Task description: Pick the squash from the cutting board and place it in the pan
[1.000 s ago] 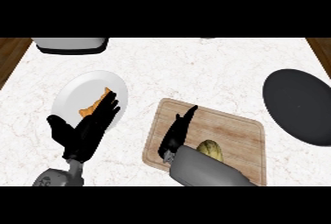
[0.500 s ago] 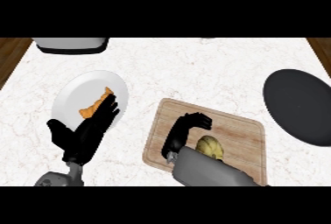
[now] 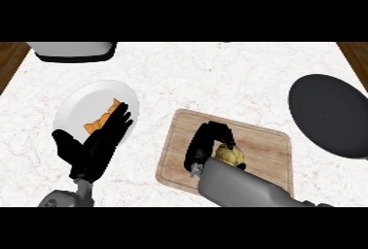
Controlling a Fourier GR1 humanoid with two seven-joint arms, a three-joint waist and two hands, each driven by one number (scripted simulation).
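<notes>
A yellowish squash (image 3: 231,155) lies on the wooden cutting board (image 3: 269,141) at lower centre. My right hand (image 3: 206,144) is over the board with its fingers curled round the squash's left and top sides, hiding part of it. The dark round pan (image 3: 332,115) sits at the right edge, close beside the board. My left hand (image 3: 93,145) rests open at the lower left, fingers up, overlapping the edge of a white plate.
A white plate (image 3: 86,99) with an orange food piece (image 3: 102,118) lies left of the board. A grey appliance (image 3: 72,50) stands at the back left. Brown wood strips (image 3: 9,58) flank the marble counter's far corners.
My right hand's fingers have gone from straight over the board to curled round the squash. The left hand has stayed still.
</notes>
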